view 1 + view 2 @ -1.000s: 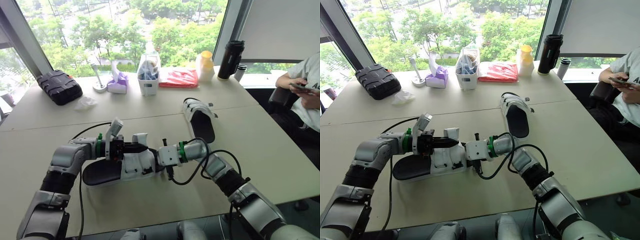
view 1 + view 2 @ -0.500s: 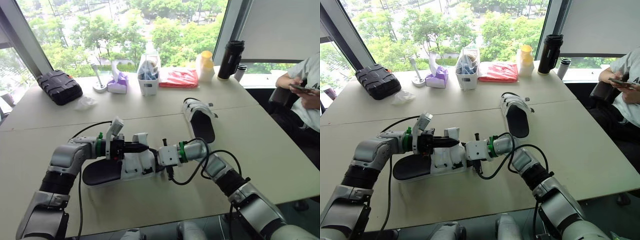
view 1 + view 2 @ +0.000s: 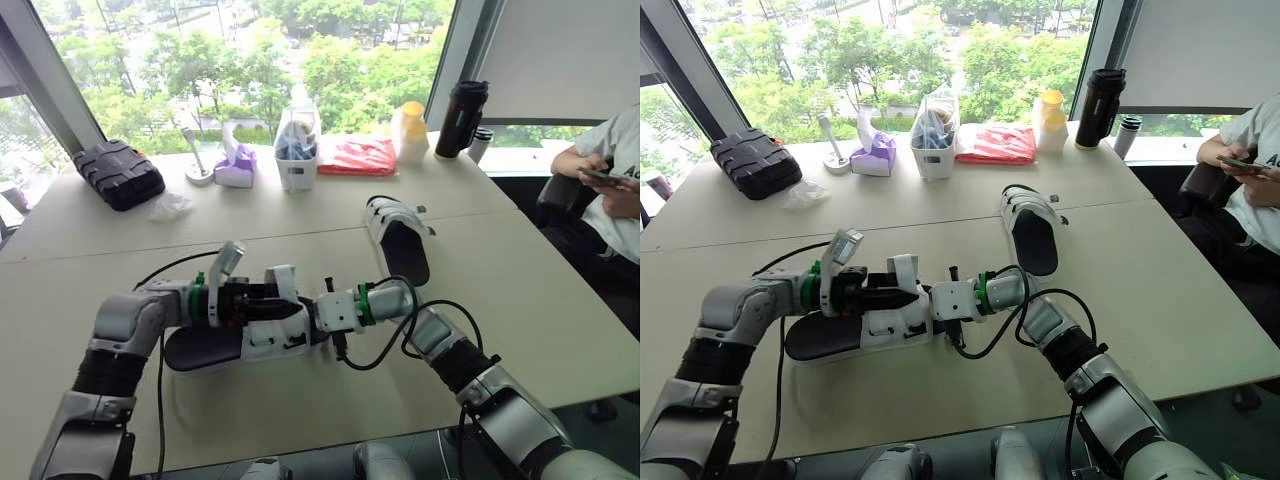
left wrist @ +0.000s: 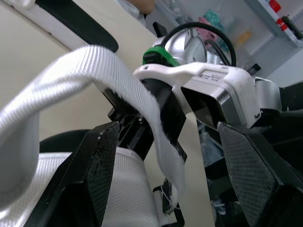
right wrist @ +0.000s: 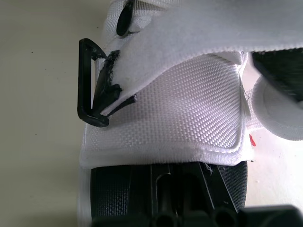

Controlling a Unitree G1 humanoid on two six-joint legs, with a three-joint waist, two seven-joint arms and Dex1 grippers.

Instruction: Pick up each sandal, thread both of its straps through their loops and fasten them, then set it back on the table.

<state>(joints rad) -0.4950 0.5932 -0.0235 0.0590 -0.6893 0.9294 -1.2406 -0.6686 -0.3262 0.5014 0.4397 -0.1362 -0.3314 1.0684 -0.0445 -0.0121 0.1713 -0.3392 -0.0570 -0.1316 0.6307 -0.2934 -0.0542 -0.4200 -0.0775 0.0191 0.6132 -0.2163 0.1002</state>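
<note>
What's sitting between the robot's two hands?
A white strap of the near sandal, seen in the left eye view between the left gripper and right gripper.

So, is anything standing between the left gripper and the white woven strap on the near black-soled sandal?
Nothing visible does. The white woven strap arches between the left gripper's open black fingers, with the right gripper close behind it.
</note>
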